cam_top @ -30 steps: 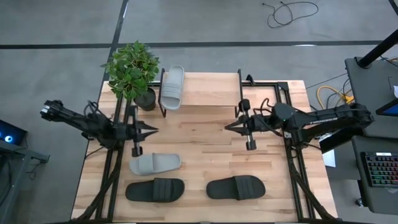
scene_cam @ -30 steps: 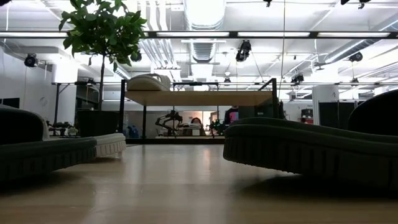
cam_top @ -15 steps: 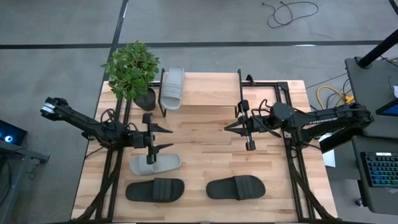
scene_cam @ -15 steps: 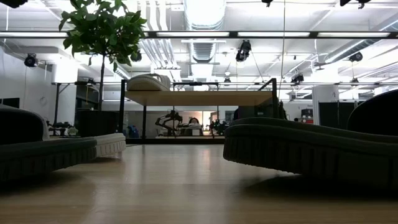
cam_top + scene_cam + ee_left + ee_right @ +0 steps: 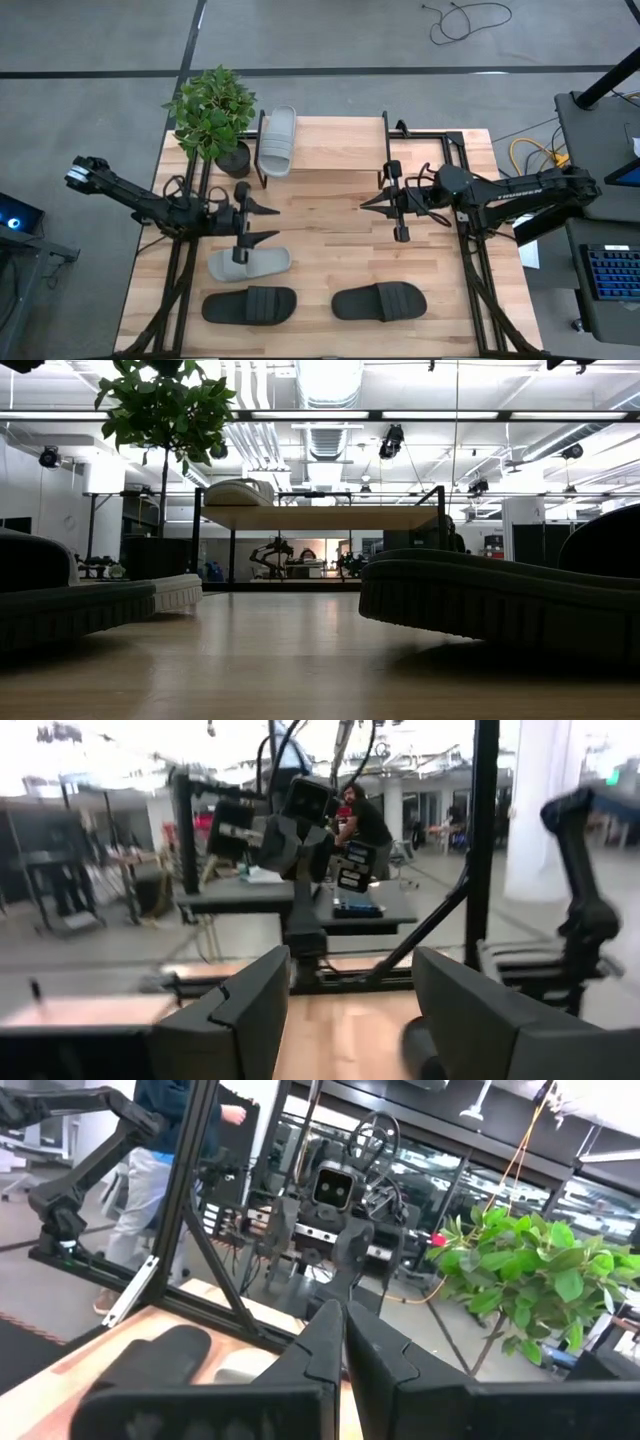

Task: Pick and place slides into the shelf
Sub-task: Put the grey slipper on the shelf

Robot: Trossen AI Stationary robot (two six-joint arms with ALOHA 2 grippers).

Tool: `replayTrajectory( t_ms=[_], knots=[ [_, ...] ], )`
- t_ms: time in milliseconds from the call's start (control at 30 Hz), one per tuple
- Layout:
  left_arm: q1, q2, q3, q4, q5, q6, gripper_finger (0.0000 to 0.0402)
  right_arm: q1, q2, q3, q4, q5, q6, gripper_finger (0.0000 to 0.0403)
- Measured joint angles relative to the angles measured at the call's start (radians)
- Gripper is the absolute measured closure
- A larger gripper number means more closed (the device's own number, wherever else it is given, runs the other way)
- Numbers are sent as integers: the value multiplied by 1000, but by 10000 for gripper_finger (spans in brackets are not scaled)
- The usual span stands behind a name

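Note:
One light grey slide (image 5: 278,140) lies on the left end of the shelf's wooden top board (image 5: 335,146), also seen in the low view (image 5: 240,492). A second grey slide (image 5: 250,264) and two black slides (image 5: 249,305) (image 5: 380,300) lie flat on the table near its front edge. My left gripper (image 5: 266,225) hovers open, level and empty, just beyond the grey slide on the table. My right gripper (image 5: 366,203) hovers shut and empty over the table's middle, in front of the shelf.
A potted plant (image 5: 212,115) stands at the far left corner beside the shelf. Black frame rails run along both table sides (image 5: 470,250). Bare wood lies between the two grippers (image 5: 315,225). People and equipment show in the room beyond.
My left gripper has moved toward the table's middle, rolled about its own axis and opened its fingers; it is still moving slowly. The slides have stayed where they were.

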Motion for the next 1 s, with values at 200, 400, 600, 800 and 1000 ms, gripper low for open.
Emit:
replayTrajectory(
  t_ms=[200, 400, 600, 800, 1000],
  knots=[
    [0, 7, -3, -29, -7, -164, 205, 0, 0, 0, 4, 0, -57, 394],
    [0, 5, -4, -106, -53, -260, 206, 0, 0, 0, 17, 0, -89, 394],
    [0, 5, -5, -165, -53, -376, 206, 0, 0, 0, 17, 0, -102, 394],
    [0, 5, -5, -188, -51, -481, 206, 0, 0, 0, 14, 0, -101, 394],
    [0, 34, -8, -228, -50, -589, 206, 0, 0, 0, 14, 0, -76, 394]
  ],
)
